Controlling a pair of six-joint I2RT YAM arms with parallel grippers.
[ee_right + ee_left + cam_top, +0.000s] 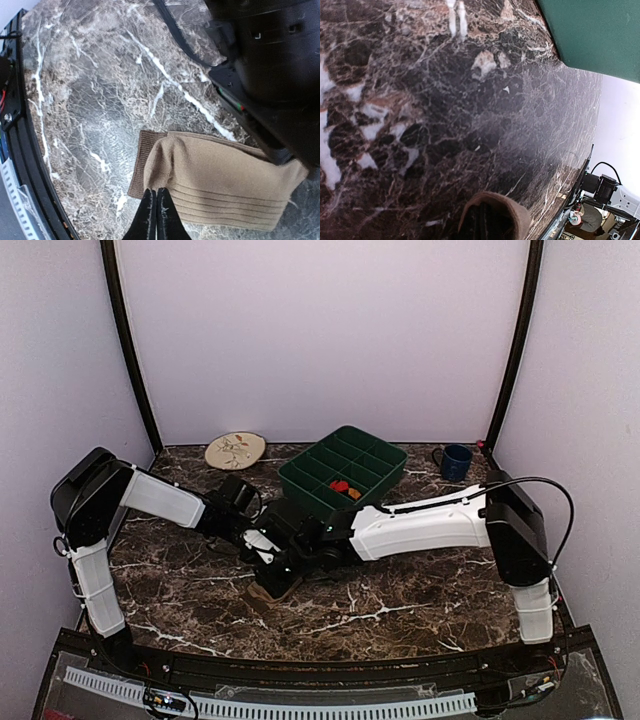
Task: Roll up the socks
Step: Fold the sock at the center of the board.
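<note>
Socks: only the tan sock (220, 180) could be identified with certainty. It lay flat on the marble table (100, 100), in the lower right of the right wrist view and just below centre in the top view, where both arms met.

Progress: the ribbed cuff end was folded over once, with a darker band showing beneath it. The rest of the length was unrolled. Judged an early stage: first turn made at most, no bundle formed.

Right claw (153, 200): fingers pressed together, tips at the near edge of the folded cuff. Could not tell whether any fabric was caught between them.

Left claw (485, 227): closed. A curl of tan fabric wrapped its tip at the bottom of the left wrist view, so it appeared to have the sock's other end pinched.

Second sock: not seen on the table. Something red and orange (345, 488) sat in one compartment of the green tray (300, 478), upper centre of the top view; too small to say whether it was a rolled sock.

Remaining, by my reading: roll the tan sock along its full length.
</note>
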